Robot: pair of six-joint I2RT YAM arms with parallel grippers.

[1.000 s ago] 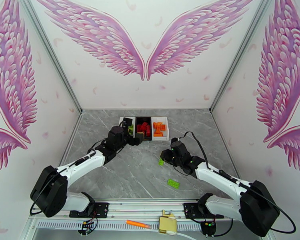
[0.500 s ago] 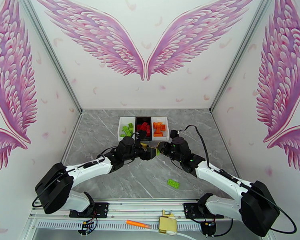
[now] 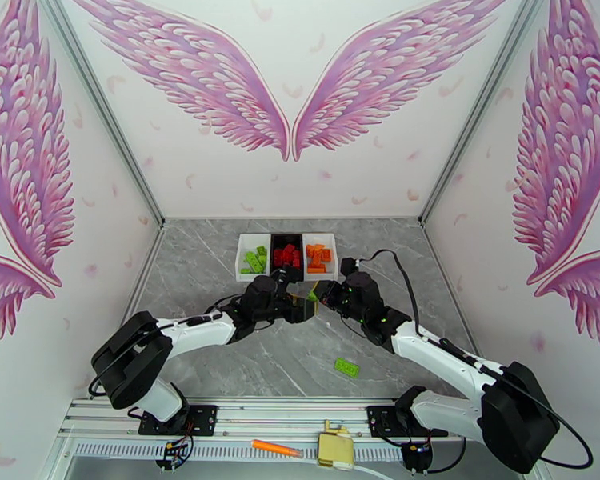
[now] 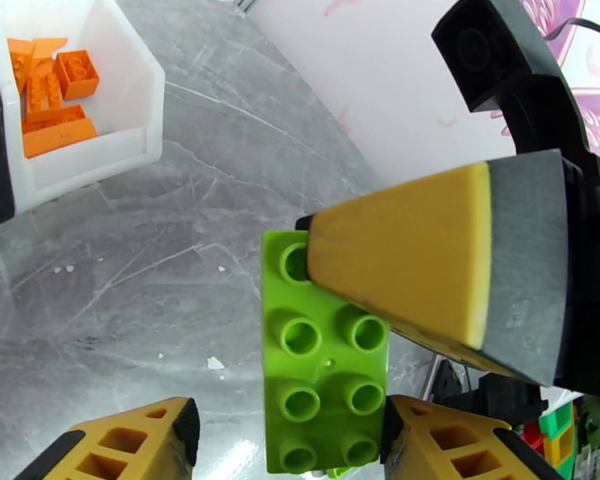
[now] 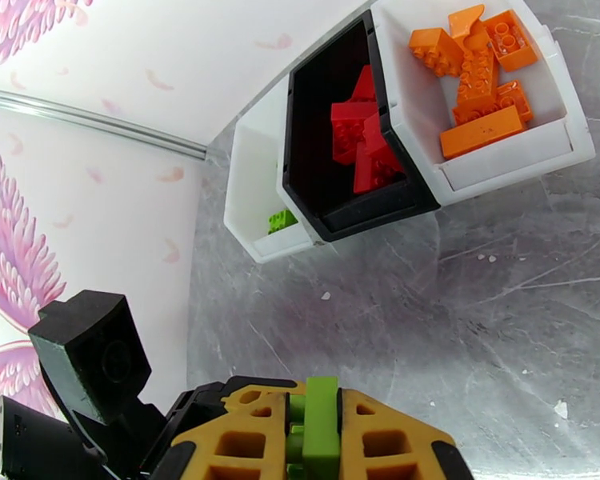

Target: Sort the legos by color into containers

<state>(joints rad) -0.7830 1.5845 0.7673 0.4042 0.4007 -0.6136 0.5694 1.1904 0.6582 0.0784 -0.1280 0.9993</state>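
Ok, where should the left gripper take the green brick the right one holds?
Grip the green brick at its free lower end, the left gripper closing across the smooth long sides, from opposite the right gripper, whose pad covers only the top studs.

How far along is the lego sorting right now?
Done: red bricks, orange bricks and several green bricks lie in separate trays. In hand: the right gripper clamps a green brick, with the left gripper open around it. Left: binning that one, then the last green brick on the table.
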